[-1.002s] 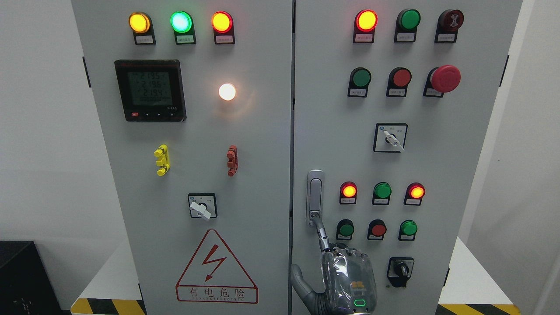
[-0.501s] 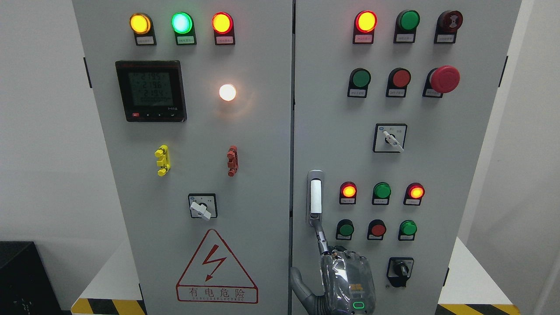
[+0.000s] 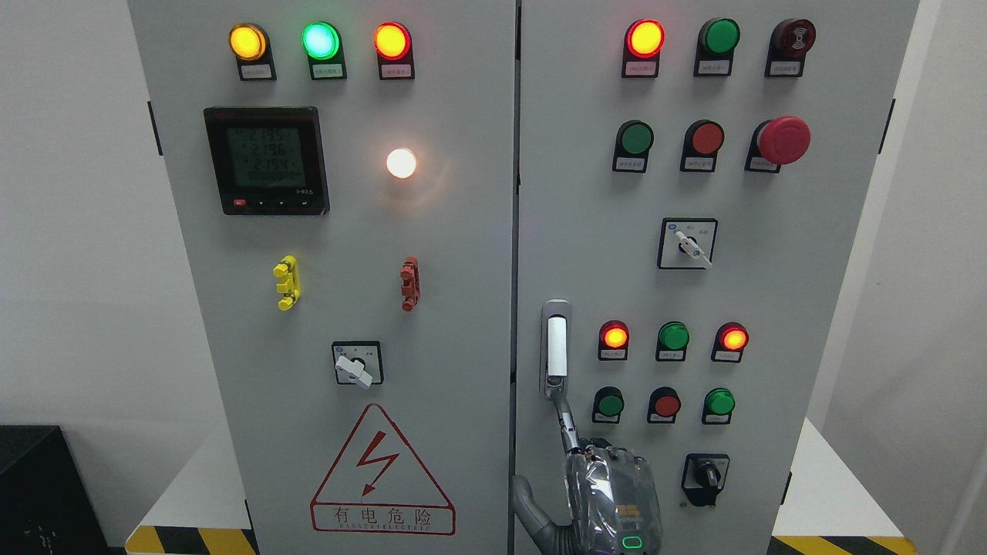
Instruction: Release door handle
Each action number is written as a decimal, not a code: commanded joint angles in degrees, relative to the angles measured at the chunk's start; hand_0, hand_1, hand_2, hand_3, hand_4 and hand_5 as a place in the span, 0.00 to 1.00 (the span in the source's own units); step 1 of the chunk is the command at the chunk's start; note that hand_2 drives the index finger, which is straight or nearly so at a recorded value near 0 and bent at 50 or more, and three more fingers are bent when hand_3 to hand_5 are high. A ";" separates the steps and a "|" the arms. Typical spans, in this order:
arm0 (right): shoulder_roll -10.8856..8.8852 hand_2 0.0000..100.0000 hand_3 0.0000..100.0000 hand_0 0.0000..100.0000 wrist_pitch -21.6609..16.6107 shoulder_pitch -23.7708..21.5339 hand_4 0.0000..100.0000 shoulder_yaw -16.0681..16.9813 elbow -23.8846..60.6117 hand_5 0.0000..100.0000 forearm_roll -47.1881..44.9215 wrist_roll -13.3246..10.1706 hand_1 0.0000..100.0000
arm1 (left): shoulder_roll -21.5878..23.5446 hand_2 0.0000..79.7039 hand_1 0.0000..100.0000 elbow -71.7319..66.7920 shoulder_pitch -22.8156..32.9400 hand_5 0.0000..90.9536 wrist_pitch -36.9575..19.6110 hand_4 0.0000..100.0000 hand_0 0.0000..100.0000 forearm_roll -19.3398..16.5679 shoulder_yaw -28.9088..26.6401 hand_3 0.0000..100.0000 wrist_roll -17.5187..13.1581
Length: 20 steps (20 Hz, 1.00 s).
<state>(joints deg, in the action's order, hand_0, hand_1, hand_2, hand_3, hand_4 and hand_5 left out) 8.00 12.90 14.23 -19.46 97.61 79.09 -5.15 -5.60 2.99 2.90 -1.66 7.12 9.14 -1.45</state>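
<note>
Nearest, a grey electrical cabinet (image 3: 463,231) with two doors is seen, filling most of the head view. On the left door a digital meter (image 3: 266,160) is mounted near the upper left corner, with a lit white lamp (image 3: 401,163) beside it and a red warning triangle (image 3: 382,470) near the bottom edge. The right door is covered with red and green indicator lamps, and a red mushroom button (image 3: 784,139) is set near its upper right corner. The cabinet is carried on a white plinth (image 3: 829,493) edged with yellow-and-black hazard tape (image 3: 837,544). A black box (image 3: 38,489) is seen at the lower left, and plain white walls (image 3: 69,231) are seen farthest back. The door handle (image 3: 556,348) is fixed upright at the left edge of the right door. Its bar is now shown bright white, where a second ago it was dull grey; since half a second ago almost nothing has shifted. The right hand (image 3: 609,493) is raised from the bottom edge, back towards the camera. Its index finger (image 3: 567,420) is stretched up and laid against the handle's lower end. The thumb (image 3: 528,501) is splayed to the left, the other fingers are folded in, and nothing is grasped.
</note>
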 commanded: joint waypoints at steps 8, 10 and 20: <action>-0.09 0.00 0.79 0.36 0.02 -0.08 0.76 -0.31 1.26 0.77 -0.07 -0.12 0.25 | -0.02 0.05 0.00 0.00 0.00 0.00 0.07 0.00 0.00 0.00 0.00 0.11 -0.05; -0.01 0.00 0.79 0.36 0.02 -0.08 0.76 -0.31 1.70 0.77 -0.16 -0.12 0.25 | -0.02 0.05 0.00 0.00 0.00 0.00 0.07 0.00 0.00 0.00 0.00 0.11 -0.05; -0.01 0.00 0.79 0.36 -0.07 -0.08 0.76 -0.49 2.76 0.77 -0.16 -0.21 0.25 | -0.02 0.05 0.00 0.00 0.00 0.00 -0.01 0.00 0.00 0.00 0.00 0.11 -0.05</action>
<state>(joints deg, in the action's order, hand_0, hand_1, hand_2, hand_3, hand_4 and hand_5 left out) 7.98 13.04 14.13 -19.75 98.33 78.94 -5.24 -5.59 2.99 2.90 -1.65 7.12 9.14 -1.45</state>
